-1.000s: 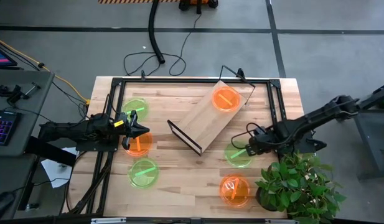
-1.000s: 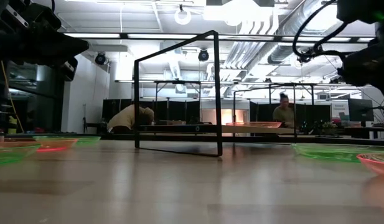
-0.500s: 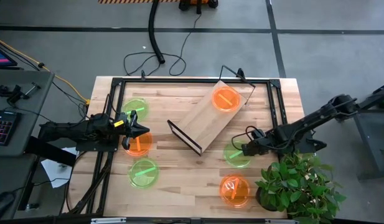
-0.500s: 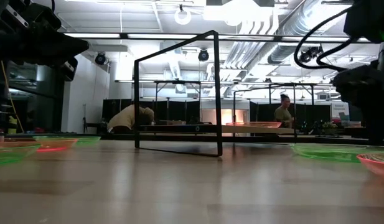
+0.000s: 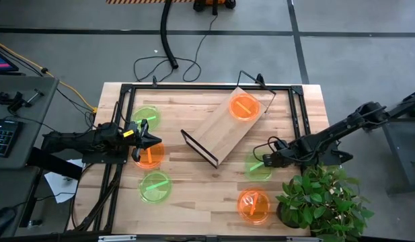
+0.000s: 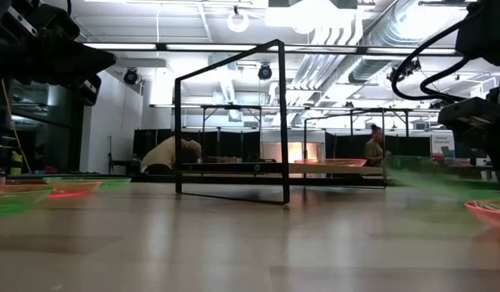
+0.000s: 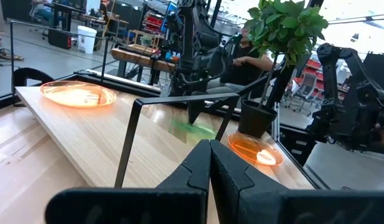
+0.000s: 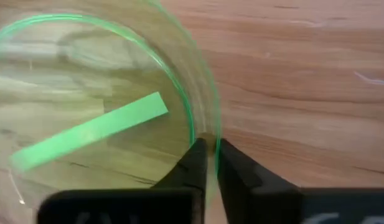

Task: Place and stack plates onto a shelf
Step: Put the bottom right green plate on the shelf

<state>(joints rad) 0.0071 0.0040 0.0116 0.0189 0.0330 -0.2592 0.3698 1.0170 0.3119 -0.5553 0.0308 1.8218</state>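
A green plate (image 5: 256, 166) lies at the table's right, beside the shelf (image 5: 224, 128), and my right gripper (image 5: 265, 162) is shut on its rim. The low view shows this plate (image 6: 428, 177) as a slanted green smear above the table top. One orange plate (image 5: 244, 107) rests on the shelf's far end. My left gripper (image 5: 144, 140) is shut and level over an orange plate (image 5: 151, 156) at the table's left. Other plates lie flat: green (image 5: 146, 117), green (image 5: 155, 187), orange (image 5: 253, 205). My right gripper pinches the green plate's rim (image 8: 193, 124) on the side toward the table's right edge, one finger (image 8: 188, 165) inside the rim and the other outside. The fingers come steeply from above. The plate looks tilted, one side off the table.
A potted plant (image 5: 321, 202) stands at the near right corner, close to my right arm. The shelf's black wire frame (image 6: 233, 122) rises mid-table, and a black frame (image 5: 126, 91) runs around the table's far and side edges. People sit beyond the table.
My right gripper has gone down onto the green plate and taken hold of its rim. The plate lay flat on the table half a second ago; now it is blurred and tipped up on one side.
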